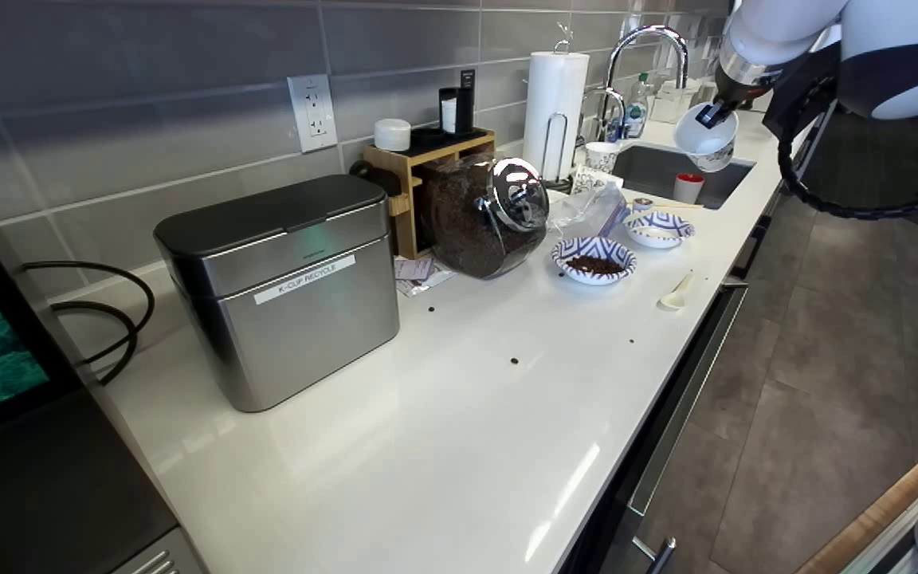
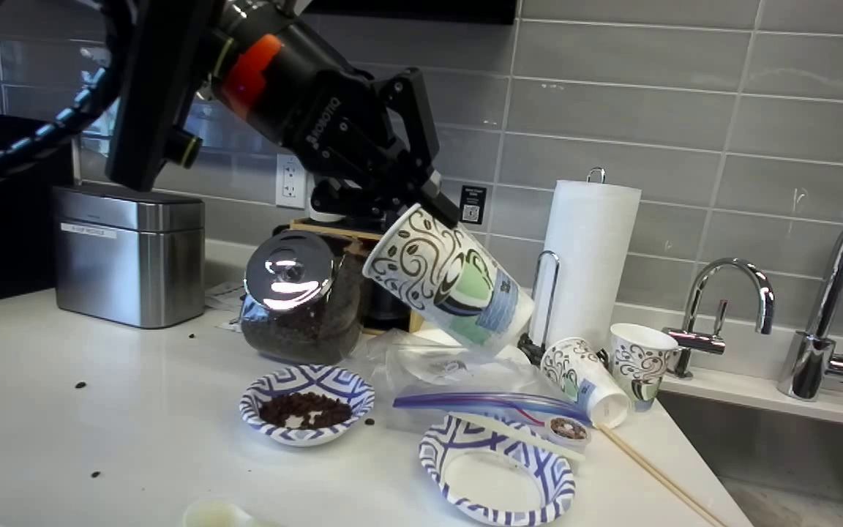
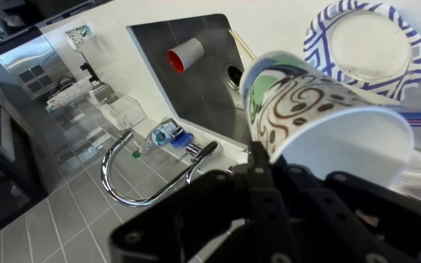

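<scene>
My gripper (image 2: 442,203) is shut on the rim wall of a paper cup (image 2: 458,282) with a coffee-cup print. One finger is inside the cup and the other outside, as the wrist view shows at the cup (image 3: 294,98). The cup hangs tilted above the counter, mouth toward the upper left in an exterior view. Its white inside is partly seen; the bottom is hidden. Below stands a blue-patterned bowl (image 2: 312,375) with dark beans. Beside it a second patterned bowl (image 2: 557,483) has only dark specks showing.
A zip bag (image 2: 458,366), a cup lying down (image 2: 597,395) and an upright cup (image 2: 641,359) are near the paper towel roll (image 2: 590,256). A bean jar (image 1: 475,231) leans left of the bowls. A spoon (image 1: 674,296) lies near the edge. The sink (image 3: 210,113) holds a red-lined cup (image 3: 188,53).
</scene>
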You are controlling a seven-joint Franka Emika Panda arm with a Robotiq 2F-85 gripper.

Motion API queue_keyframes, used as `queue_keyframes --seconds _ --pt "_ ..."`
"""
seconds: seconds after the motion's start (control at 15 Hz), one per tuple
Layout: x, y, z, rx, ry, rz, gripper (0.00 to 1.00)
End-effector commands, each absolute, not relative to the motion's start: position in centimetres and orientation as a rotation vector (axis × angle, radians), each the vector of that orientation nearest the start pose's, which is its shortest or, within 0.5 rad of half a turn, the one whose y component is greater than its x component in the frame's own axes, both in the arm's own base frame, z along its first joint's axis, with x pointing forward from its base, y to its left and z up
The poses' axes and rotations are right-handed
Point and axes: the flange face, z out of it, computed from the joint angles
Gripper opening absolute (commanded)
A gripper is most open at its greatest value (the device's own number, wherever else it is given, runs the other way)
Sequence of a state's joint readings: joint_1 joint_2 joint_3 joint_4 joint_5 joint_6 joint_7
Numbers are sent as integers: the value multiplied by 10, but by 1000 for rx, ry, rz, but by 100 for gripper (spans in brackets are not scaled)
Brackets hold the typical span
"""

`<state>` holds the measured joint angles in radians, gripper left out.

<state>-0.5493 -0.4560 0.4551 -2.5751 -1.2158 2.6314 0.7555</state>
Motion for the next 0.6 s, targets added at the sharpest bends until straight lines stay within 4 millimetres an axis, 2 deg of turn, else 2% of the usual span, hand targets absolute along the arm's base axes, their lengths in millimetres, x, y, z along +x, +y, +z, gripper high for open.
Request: queue_keyframes --seconds 0.0,0.27,0.53 --pt "433 -15 436 2207 171 722 1" --pt "436 -31 433 2163 142 711 1" --pt "439 -38 432 2084 134 756 1"
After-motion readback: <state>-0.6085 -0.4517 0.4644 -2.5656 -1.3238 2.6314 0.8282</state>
